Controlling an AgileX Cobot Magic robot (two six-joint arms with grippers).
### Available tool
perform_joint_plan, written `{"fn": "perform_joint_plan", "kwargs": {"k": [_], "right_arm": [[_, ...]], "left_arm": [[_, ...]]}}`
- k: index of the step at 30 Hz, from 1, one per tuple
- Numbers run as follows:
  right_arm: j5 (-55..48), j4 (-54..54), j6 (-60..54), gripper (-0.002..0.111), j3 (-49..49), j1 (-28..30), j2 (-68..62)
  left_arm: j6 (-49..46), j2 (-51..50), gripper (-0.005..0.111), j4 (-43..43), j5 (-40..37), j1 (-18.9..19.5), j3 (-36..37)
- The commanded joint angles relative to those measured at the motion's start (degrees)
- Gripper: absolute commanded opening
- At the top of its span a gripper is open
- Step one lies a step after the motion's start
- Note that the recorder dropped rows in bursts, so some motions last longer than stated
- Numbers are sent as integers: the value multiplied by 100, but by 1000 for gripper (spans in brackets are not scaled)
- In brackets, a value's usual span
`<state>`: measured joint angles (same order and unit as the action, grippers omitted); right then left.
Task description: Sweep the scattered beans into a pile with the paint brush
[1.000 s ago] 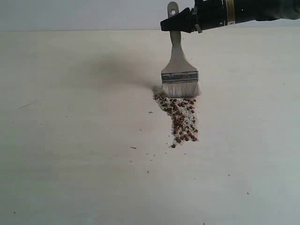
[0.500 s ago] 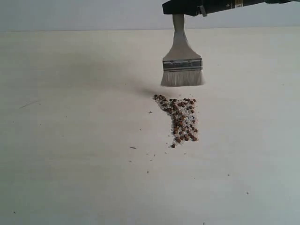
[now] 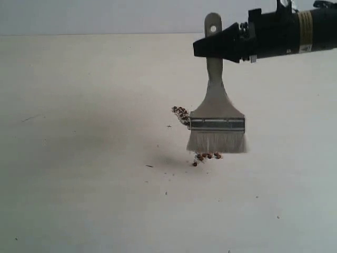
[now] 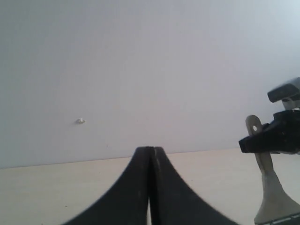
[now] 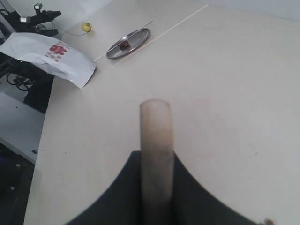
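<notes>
exterior view shows the paint brush (image 3: 217, 124) hanging upright, bristles down and the handle's holed end up, over the pale table (image 3: 79, 132). the right gripper (image 3: 210, 47) reaches in from the right and pinches the cream handle high up, just under the hole. the brush stands in front of the beans (image 3: 181, 112) and blocks most of them from this camera: one reddish-brown cluster peeks out beside the silver band on its left, and a few more sit just below the bristle tips. whether the bristles touch the table cannot be told. a few thin dark specks (image 3: 150, 166) lie scattered to the left of the beans, well apart from the brush. in the right wrist view the handle runs up between the two black fingers, which are clamped on it; past it, at the far end of the table, lie a round metal lid (image 5: 127, 43), a white bag (image 5: 51, 54) with red print, and a small yellow ball (image 5: 86, 27). the left gripper (image 4: 150, 152) is pressed together with nothing between its fingers, pointing at a plain wall (image 4: 140, 70), well away from the brush.
</notes>
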<state>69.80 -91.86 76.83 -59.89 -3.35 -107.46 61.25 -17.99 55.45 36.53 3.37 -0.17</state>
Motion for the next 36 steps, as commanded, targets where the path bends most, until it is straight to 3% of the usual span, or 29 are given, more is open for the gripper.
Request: {"fn": "perform_joint_plan", "kwargs": {"k": [1,7,23,36], "right_arm": [[16,368,-1105,0,1092,2,287],[16,368,-1985,0,1549,2,263],[16,876,-3757,0,1538,2,167],[16,891,-3571,0,541,2,-852]], "left_arm": [[-9,38,0,-17,27,8,17],[-9,38,0,-17,27,8,17],[-9,38,0,-17,27,8,17],[-9,38,0,-17,27,8,17]]}}
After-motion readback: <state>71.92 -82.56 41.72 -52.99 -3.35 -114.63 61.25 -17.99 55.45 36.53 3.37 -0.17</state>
